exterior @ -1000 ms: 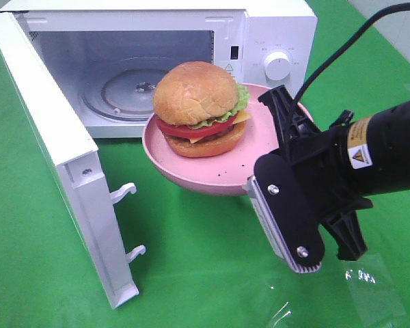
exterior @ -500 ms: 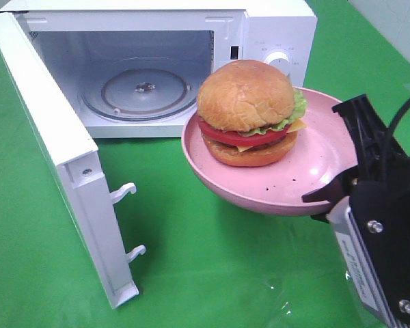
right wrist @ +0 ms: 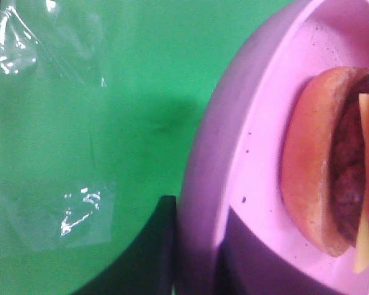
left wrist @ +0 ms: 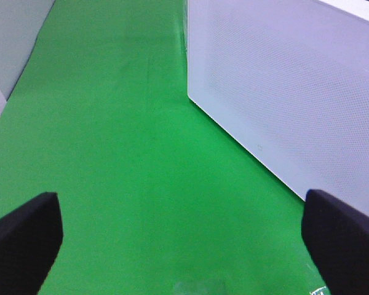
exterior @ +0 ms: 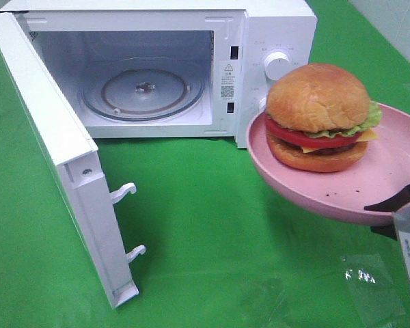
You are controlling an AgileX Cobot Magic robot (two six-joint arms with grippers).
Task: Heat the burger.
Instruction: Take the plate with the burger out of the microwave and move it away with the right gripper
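1. At the right of the high frame we see the burger (exterior: 319,116) riding on a pink plate (exterior: 307,188), held in the air above the green tabletop (exterior: 212,232), beside the microwave (exterior: 273,27) and in front of its dial (exterior: 278,65).
2. The right gripper (right wrist: 194,258) pinches the plate's rim at the lower right edge of the frame; its fingers (right wrist: 147,246) stand nearly closed on that rim.
3. The left gripper (left wrist: 184,243) hangs wide open with nothing between its fingers, near the outer face of the door (left wrist: 283,92).
4. The door (exterior: 61,157) stands open at the left, and the glass turntable (exterior: 143,89) lies bare inside.
5. We judge the burger soft, loosely stacked and free to slide on the smooth plate; it is best carried by the stiff rim, kept level.
6. A thin clear film (exterior: 369,287) lies on the tabletop at lower right.
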